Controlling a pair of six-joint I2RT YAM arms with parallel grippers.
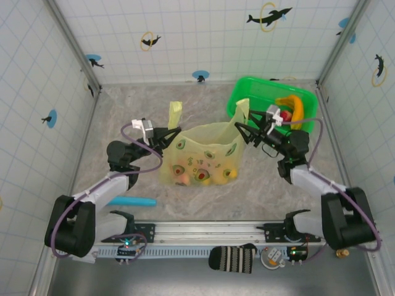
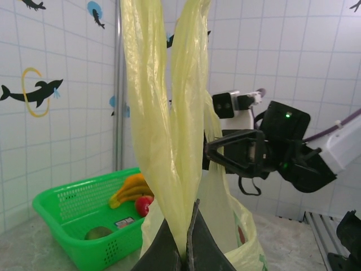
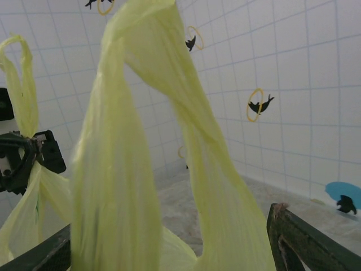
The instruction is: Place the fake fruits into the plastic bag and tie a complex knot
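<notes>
Clamping one plastic bag point(image 1: 203, 154) handle: left end effector point(image 2: 188, 241) | right end effector point(image 3: 169, 248): agape around second handle

1 plastic bag point(image 1: 207, 151), 1 green basket point(image 1: 245, 92) holding 3 fake fruits point(image 2: 132, 189), 1 teal stick point(image 1: 131, 201).

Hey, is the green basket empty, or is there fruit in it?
Not empty: bananas, a red fruit and a greenish fruit lie in the basket.

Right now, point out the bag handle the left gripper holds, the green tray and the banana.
plastic bag handle point(image 2: 144, 124), left wrist view, left strip of the loop.
green tray point(image 1: 264, 85), top view, far wall.
banana point(image 1: 296, 108), top view, curved middle.
</notes>
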